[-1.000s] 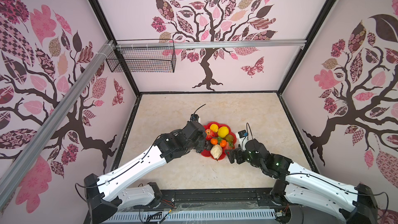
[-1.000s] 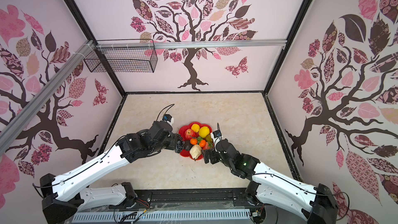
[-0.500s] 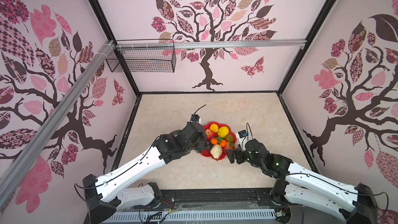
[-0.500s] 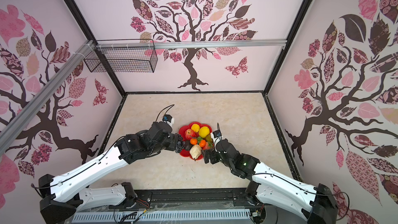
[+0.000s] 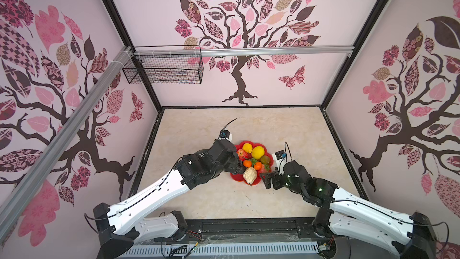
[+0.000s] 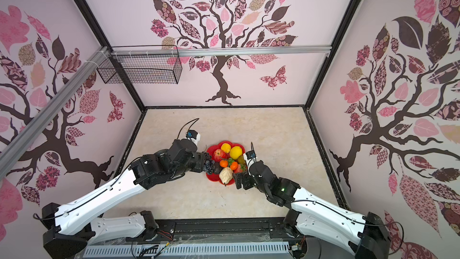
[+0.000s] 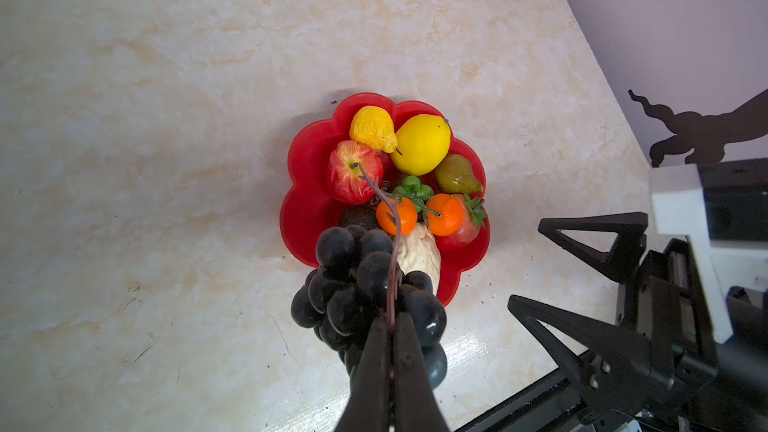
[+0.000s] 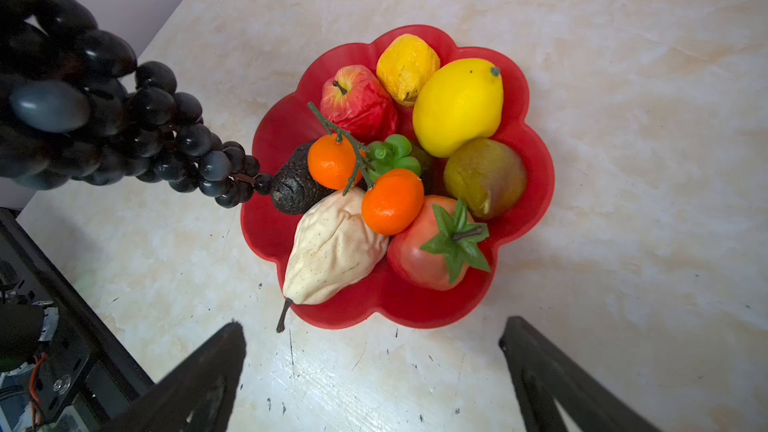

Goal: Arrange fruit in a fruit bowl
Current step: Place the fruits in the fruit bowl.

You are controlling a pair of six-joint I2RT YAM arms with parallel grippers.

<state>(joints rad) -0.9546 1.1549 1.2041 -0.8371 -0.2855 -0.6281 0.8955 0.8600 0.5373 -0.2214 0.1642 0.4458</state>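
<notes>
Ten toy fruits are seen already gathered in the fruit bowl [image 8: 538, 184] on the marbled table [image 7: 166, 118]: a red apple [image 8: 357, 97], two lemons [image 8: 457, 105], a brown fig [image 8: 484, 176], two oranges [image 8: 392, 201], a strawberry [image 8: 428, 251], a cream pear [image 8: 332, 251], a dark avocado [image 8: 293, 193] and a small green-topped fruit. Only the black grape bunch [image 7: 353, 284] is left outside. It is pinched by its stem [image 7: 392, 251] in the fully closed left gripper [image 7: 390, 324] and hung above the bowl's rim on that arm's side. In the right wrist view the bunch's lowest grapes are shown right against the avocado; whether contact is made cannot be told. The right gripper [image 8: 372, 328] is held empty and spread wide, just beside the rim and clear of the fruit.

Little has been altered over the past second. In both top views the left arm is found raised only a trace, the grapes have been kept in the same pinch, and the right arm has not been moved. The carry is therefore judged all but finished, with the lowering and release of the last fruit yet to be done. Free space is seen mainly on the bare red patch beside the avocado, where the bunch is probably best laid. A roll-off over the shallow rim is the risk to be watched.
</notes>
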